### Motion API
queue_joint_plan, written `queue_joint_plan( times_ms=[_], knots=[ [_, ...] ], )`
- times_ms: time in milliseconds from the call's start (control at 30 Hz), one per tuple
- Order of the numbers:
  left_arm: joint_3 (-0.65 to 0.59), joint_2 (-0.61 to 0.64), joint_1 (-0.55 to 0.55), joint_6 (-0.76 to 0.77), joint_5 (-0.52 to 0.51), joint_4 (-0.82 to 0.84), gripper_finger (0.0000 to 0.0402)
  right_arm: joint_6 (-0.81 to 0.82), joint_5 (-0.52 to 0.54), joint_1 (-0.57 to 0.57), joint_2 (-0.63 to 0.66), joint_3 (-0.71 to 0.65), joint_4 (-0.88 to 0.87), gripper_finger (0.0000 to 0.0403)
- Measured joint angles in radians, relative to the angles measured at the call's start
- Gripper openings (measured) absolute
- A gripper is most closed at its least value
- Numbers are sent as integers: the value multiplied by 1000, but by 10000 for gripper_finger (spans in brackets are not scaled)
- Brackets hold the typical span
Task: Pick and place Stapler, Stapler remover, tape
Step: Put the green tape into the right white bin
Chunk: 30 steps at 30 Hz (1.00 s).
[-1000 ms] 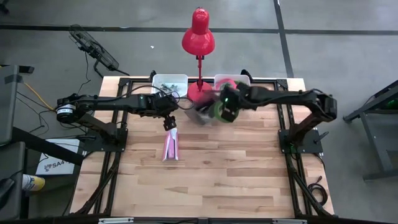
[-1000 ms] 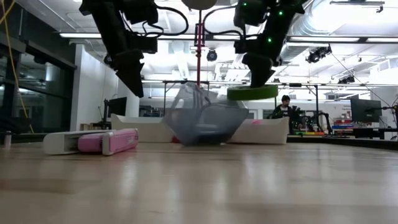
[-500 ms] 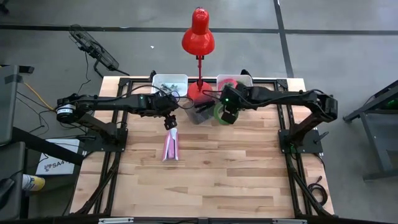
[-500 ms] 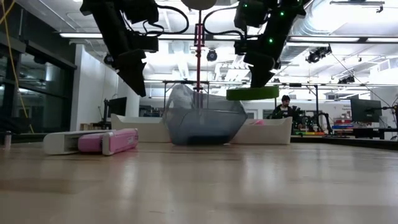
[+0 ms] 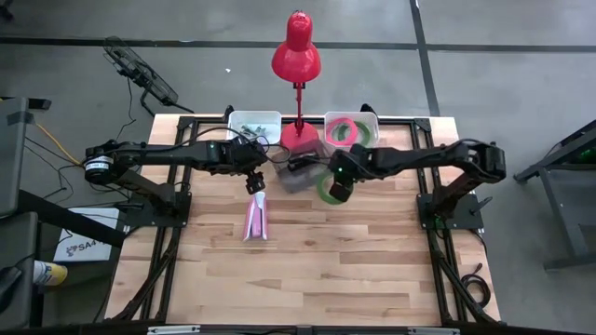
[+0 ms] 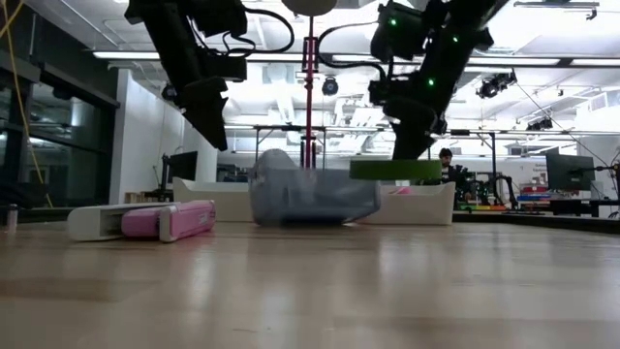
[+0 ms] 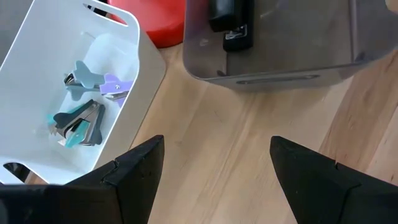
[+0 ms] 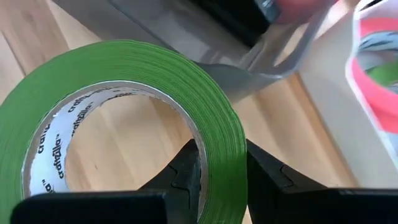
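**Tape roll held above the desk, near the grey bin**

The green tape [image 5: 332,185] is gripped by the right pincer [image 5: 339,182], closed on the ring's wall, and it hangs flat above the desk [image 5: 326,270], just beside the grey bin [image 5: 298,176]. The left pincer [image 5: 254,185] waits with its fingers apart over the pink stapler [image 5: 254,216]. I judge the carrying step is in hand. The next move calls for bringing the ring over its container, then opening the fingers.
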<state>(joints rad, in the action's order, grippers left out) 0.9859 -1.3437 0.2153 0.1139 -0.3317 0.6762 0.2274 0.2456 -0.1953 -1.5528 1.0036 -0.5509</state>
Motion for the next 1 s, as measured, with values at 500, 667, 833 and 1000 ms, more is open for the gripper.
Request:
queue_joint_plan(
  times_ms=[500,667,833,1000],
  knots=[
    [0,0,0,7,0,-1,288,59,-66,60,0,-123,254,78],
    [0,0,0,7,1,2,288,29,-53,60,1,-47,134,78],
    [0,0,0,7,1,8,288,-6,37,56,4,53,-39,78],
    [0,0,0,-1,0,8,288,-21,195,32,4,101,-170,78]
  ],
)
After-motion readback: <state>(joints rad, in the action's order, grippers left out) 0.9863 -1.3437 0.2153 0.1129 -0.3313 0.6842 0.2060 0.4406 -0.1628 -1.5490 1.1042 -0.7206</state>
